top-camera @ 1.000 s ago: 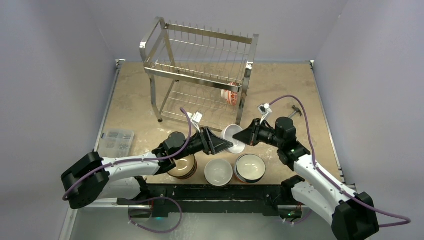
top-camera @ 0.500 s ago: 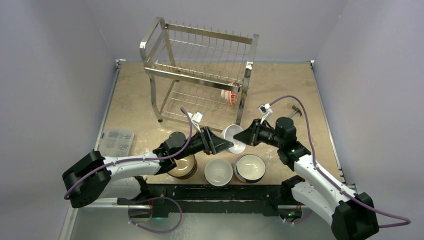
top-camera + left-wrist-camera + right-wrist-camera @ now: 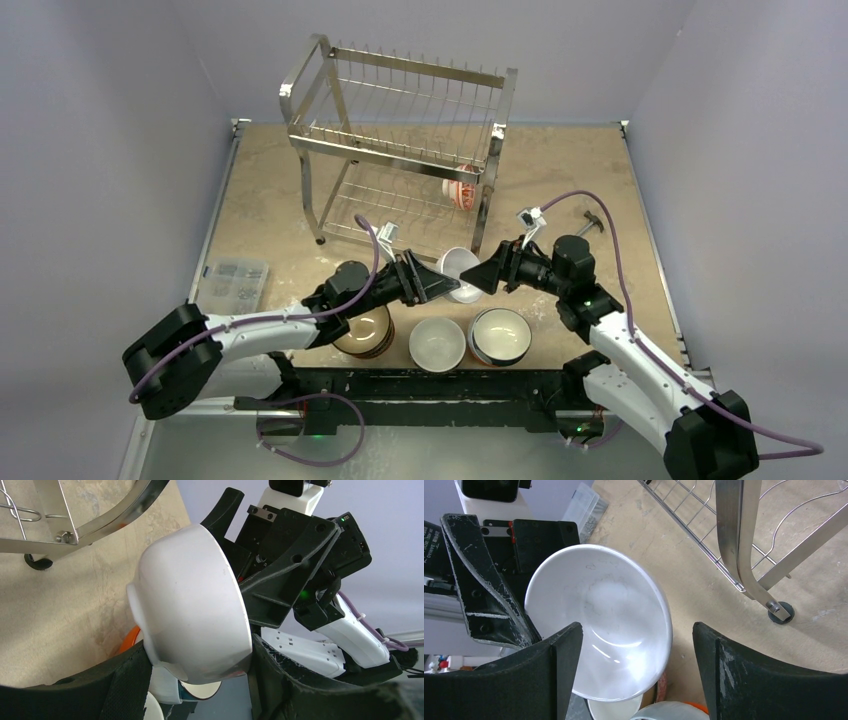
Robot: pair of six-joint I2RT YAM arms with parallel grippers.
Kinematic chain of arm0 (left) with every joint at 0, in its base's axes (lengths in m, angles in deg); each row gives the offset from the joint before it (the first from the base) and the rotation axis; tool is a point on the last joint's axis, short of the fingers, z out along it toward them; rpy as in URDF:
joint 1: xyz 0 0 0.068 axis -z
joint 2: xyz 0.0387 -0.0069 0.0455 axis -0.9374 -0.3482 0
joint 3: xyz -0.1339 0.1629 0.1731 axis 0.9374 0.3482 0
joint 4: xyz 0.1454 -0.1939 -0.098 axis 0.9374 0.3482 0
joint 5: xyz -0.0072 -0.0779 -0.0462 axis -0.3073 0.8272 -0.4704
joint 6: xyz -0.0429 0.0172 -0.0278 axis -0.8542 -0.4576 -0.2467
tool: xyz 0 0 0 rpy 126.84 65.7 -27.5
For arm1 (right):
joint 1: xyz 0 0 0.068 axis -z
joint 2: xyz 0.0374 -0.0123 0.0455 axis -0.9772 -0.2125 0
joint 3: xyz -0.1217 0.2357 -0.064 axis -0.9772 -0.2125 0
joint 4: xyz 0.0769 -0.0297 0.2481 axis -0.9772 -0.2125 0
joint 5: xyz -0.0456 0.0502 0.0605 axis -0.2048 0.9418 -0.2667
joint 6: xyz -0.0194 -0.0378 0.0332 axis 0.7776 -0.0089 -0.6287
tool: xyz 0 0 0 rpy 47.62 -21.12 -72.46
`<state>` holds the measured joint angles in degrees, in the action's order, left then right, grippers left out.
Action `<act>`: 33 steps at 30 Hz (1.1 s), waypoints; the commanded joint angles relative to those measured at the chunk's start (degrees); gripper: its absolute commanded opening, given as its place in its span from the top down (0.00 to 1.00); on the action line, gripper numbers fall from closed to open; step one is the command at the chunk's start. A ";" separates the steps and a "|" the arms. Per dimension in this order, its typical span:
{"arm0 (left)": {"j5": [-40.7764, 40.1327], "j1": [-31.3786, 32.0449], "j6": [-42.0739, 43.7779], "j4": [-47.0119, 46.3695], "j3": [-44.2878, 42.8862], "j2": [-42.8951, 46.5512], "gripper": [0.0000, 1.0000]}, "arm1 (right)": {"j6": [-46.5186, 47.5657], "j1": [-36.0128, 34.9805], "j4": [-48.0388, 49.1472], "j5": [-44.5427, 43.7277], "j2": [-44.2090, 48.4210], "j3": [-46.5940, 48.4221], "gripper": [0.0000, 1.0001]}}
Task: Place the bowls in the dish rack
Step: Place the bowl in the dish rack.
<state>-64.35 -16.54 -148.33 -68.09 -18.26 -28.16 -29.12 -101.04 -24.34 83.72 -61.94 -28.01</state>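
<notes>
- More than five bowls were counted in the top view: one in the rack, one held up between the claws, and the rest set in three groups on the worktop (image 3: 570, 170).
- One dish rack (image 3: 390, 150) of two wire tiers was seen, standing toward the far edge of the worktop.
- A red-patterned bowl (image 3: 462, 190) was lodged on edge in the lower tier, at the rack's right end.
- A brown-banded bowl (image 3: 362, 332), a plain white bowl (image 3: 437, 343) and a nested stack with a blue-and-white bowl (image 3: 500, 336) were lined up, mouths up, along the near edge. The brown-banded one was leftmost and partly covered by the left arm.
- A held white bowl (image 3: 457, 266) was carried on its side above the worktop, between that row and the rack's near right leg. Its mouth was turned toward the right arm.
- The left arm was stretched low from the near left corner toward the middle. The left claw (image 3: 448, 285) was closed partway on the held white bowl, with its fingers (image 3: 120, 690) set either side of the bowl's outside.
- The right arm was bent at the elbow, its wrist pointed leftward at the other claw. The right claw (image 3: 475, 275) was spread wide, its fingers (image 3: 744, 680) flanking the bowl's mouth; contact with the rim could not be told.
- One clear box of small parts (image 3: 232, 282) was seen by the left edge.
</notes>
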 commanded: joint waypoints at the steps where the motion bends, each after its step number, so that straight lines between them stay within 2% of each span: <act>1: 0.22 -0.54 -0.33 -2.83 -0.09 1.93 1.00 | 1.68 -0.04 -0.49 0.20 -0.16 1.45 0.17; 8: -3.47 -0.79 2.28 -0.43 0.70 5.03 1.00 | 2.22 -0.03 -0.85 0.08 -0.21 1.71 0.14; 20: -14.29 -0.94 14.21 17.94 -2.09 14.79 1.00 | 3.45 0.02 -2.34 -1.06 4.49 3.14 0.02; 24: -15.51 -0.93 16.79 22.78 -4.17 14.77 1.00 | 3.35 -0.03 -1.77 -1.23 4.79 2.87 0.01; 33: -17.32 -1.17 18.13 26.70 -7.52 11.03 1.00 | 3.86 -0.01 -2.33 -1.32 4.42 3.01 0.01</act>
<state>-79.61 -17.13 -132.20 -42.63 -20.94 -15.37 -26.71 -101.04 -27.27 83.04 -57.62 -27.33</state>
